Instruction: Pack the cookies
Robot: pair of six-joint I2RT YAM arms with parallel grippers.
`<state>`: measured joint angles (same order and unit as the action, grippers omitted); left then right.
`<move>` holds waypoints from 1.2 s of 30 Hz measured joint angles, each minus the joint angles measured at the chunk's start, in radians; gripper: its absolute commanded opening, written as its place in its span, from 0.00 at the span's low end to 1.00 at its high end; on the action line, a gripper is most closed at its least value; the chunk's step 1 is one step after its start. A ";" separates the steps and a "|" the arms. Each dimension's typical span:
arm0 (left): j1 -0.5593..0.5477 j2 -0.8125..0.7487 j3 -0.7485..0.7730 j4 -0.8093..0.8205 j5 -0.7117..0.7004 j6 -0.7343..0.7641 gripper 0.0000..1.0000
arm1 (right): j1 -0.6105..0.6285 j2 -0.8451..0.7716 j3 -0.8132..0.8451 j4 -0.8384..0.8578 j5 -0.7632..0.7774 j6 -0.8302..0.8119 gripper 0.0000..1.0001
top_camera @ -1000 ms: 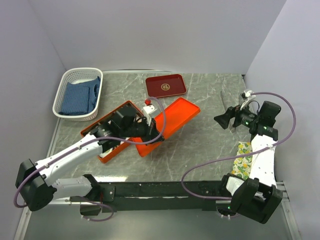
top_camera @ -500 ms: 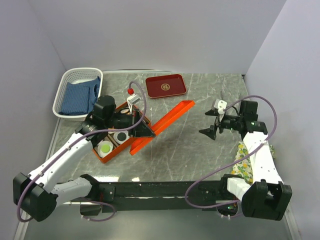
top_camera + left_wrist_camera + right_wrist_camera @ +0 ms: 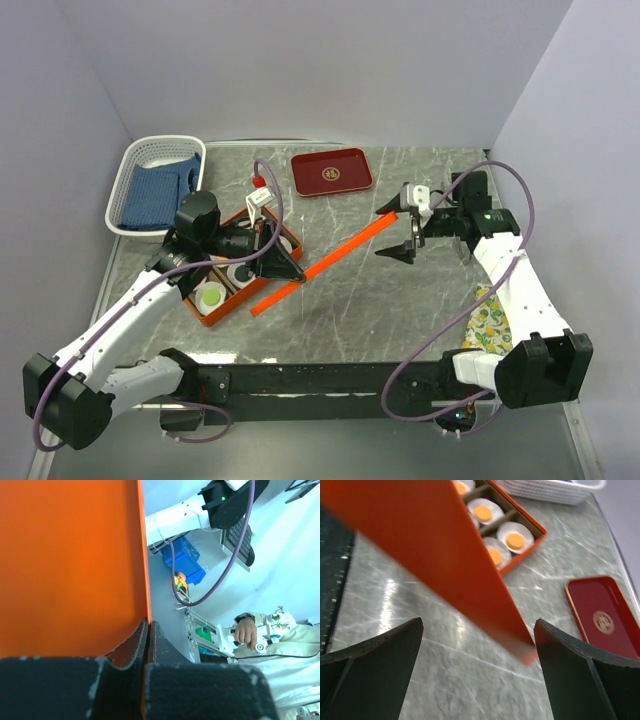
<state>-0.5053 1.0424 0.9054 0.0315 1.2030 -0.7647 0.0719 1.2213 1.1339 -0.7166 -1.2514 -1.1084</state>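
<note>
Four orange cookies (image 3: 515,540) plus green one (image 3: 211,296) sit in paper cups (image 3: 502,532) inside box (image 3: 520,562), left-centre of top view. Likely light, brittle. Lid (image 3: 330,258) thin, stiff, slick: take by rim. Left fingers (image 3: 125,645) pinching lid edge; right fingers (image 3: 375,650) spread near far corner.

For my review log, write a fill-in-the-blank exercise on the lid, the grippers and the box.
The left gripper is shut on the ______ lid.
The jaws of the right gripper stand ______ near the lid's far end.
The cookies in the box sit in white paper ______.
Missing: orange; open; cups.
</note>
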 measured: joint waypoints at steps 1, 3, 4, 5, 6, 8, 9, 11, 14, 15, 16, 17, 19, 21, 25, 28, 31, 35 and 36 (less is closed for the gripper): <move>0.001 0.000 0.000 0.004 0.006 -0.005 0.01 | 0.017 0.000 0.001 -0.010 -0.004 -0.003 0.96; 0.001 0.000 -0.001 0.012 0.016 -0.015 0.01 | 0.050 -0.003 0.001 -0.018 -0.011 -0.004 0.94; 0.001 0.000 -0.002 0.017 0.022 -0.019 0.01 | 0.070 -0.008 -0.002 -0.015 -0.016 0.000 0.92; 0.002 0.000 -0.002 0.021 0.028 -0.024 0.01 | 0.081 -0.015 -0.006 -0.013 -0.020 0.004 0.91; 0.002 0.000 -0.003 0.026 0.034 -0.028 0.01 | 0.094 -0.026 -0.015 -0.006 -0.022 0.012 0.87; 0.002 0.000 -0.003 0.039 0.044 -0.040 0.01 | 0.111 -0.048 -0.030 -0.006 -0.031 0.019 0.83; 0.002 0.000 -0.003 0.041 0.048 -0.043 0.01 | 0.114 -0.053 -0.031 -0.011 -0.037 0.020 0.78; 0.002 0.001 -0.003 0.046 0.056 -0.046 0.01 | 0.117 -0.057 -0.031 -0.016 -0.051 0.013 0.73; 0.003 0.001 -0.003 0.056 0.061 -0.046 0.02 | 0.118 -0.056 -0.031 -0.050 -0.068 -0.010 0.61; 0.005 0.001 -0.003 0.056 0.066 -0.046 0.02 | 0.118 -0.056 -0.031 -0.068 -0.077 -0.021 0.56; 0.006 0.001 -0.003 0.055 0.069 -0.046 0.02 | 0.118 -0.056 -0.031 -0.086 -0.082 -0.034 0.52; 0.008 0.002 -0.003 0.055 0.075 -0.045 0.03 | 0.118 -0.056 -0.030 -0.107 -0.087 -0.053 0.50; 0.012 0.002 -0.003 0.051 0.085 -0.043 0.04 | 0.117 -0.054 -0.028 -0.156 -0.095 -0.096 0.36; 0.018 0.002 -0.003 0.045 0.094 -0.037 0.06 | 0.117 -0.050 -0.026 -0.210 -0.101 -0.146 0.26; 0.041 0.004 -0.002 0.038 0.091 -0.021 0.13 | 0.118 -0.034 -0.025 -0.354 -0.106 -0.290 0.19; 0.053 0.011 0.005 0.025 0.080 0.010 0.27 | 0.118 -0.017 -0.022 -0.462 -0.111 -0.391 0.07; 0.060 0.019 0.031 -0.009 0.052 0.052 0.39 | 0.118 0.005 -0.021 -0.536 -0.121 -0.466 0.00; 0.078 0.019 0.116 -0.105 0.002 0.139 0.55 | 0.118 0.032 -0.021 -0.587 -0.118 -0.556 0.00; 0.084 0.019 0.147 -0.135 -0.019 0.169 0.59 | 0.118 0.034 -0.021 -0.592 -0.118 -0.569 0.00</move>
<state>-0.4213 1.0618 1.0527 -0.1040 1.1843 -0.5953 0.1902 1.2556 1.1130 -1.3090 -1.3693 -1.6772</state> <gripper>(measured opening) 0.496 0.201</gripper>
